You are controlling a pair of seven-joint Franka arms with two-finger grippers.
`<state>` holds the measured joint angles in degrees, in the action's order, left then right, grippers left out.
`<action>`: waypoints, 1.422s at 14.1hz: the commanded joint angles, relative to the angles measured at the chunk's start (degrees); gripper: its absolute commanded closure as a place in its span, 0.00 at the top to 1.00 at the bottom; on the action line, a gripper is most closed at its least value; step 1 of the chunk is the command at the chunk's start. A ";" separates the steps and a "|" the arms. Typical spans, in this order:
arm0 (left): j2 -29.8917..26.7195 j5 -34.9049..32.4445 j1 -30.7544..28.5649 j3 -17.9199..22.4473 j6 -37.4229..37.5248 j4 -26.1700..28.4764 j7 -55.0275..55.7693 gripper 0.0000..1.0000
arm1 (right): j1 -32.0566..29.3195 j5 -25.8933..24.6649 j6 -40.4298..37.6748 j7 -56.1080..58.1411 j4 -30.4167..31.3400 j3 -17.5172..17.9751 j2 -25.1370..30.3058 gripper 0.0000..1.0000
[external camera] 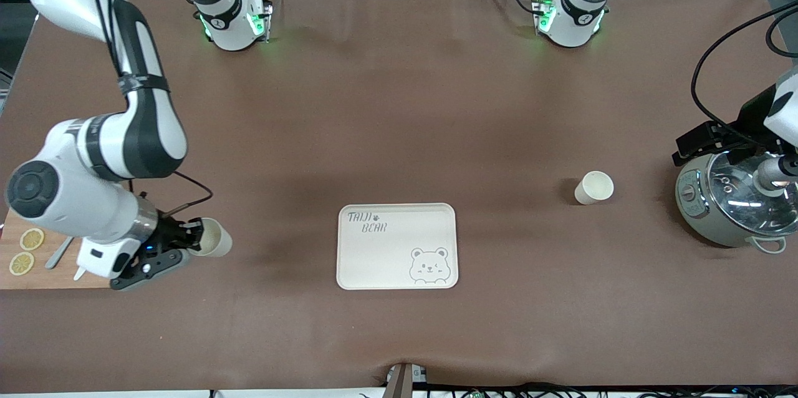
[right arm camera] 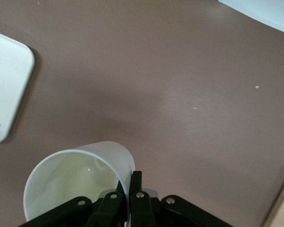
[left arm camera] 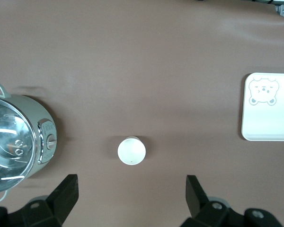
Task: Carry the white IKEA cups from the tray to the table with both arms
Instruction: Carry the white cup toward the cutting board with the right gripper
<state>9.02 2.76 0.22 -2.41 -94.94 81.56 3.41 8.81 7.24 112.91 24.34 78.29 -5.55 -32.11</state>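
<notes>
At roughly nine o'clock of the table [external camera: 399, 105], toward the right arm's end: a wooden board [external camera: 37, 273] carrying two lemon slices [external camera: 26, 251] and a utensil [external camera: 59, 252]. Just beside it, the right gripper [external camera: 190, 237], fingers pinched on the wall of one white cup [external camera: 214, 237], one finger inside the rim and one outside. Cup tipped, long axis leaning, mouth angled up and toward the front camera.

At the centre, slightly toward six o'clock: the bear tray [external camera: 397, 246] lying flat, lettering toward the bases, bear face at its nearer corner.

At about three o'clock of the tray, well apart: the second white cup [external camera: 594, 187], free on the table, mouth up, long axis appearing vertical in the left wrist view.

Farther toward the left arm's end: the left gripper [left arm camera: 132, 191], over the table beside that cup, fingers spread wide and holding nothing, next to a lidded pot [external camera: 732, 204].
</notes>
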 commanded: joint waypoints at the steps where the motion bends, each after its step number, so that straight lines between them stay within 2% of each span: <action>1: -1.72 0.14 1.01 1.26 1.25 0.00 -4.71 1.00 | -3.17 0.67 0.47 5.88 1.51 1.07 0.64 0.00; 4: -2.16 -0.04 2.50 3.72 1.52 0.00 -7.71 1.00 | -5.11 3.21 0.73 10.19 1.52 1.07 -0.15 0.00; 13: -2.08 -0.56 2.94 3.37 3.01 0.17 -8.07 1.00 | -8.10 3.39 7.06 16.53 1.52 1.07 -6.65 0.00; 20: -3.56 -0.65 2.85 3.28 3.27 0.08 -7.37 1.00 | -8.19 3.39 12.59 16.53 3.18 1.07 -9.99 0.00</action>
<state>7.30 2.76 2.54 0.56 -92.59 81.37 -4.67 1.46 9.86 124.04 39.84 80.87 -5.35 -41.61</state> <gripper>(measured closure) 0.000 0.965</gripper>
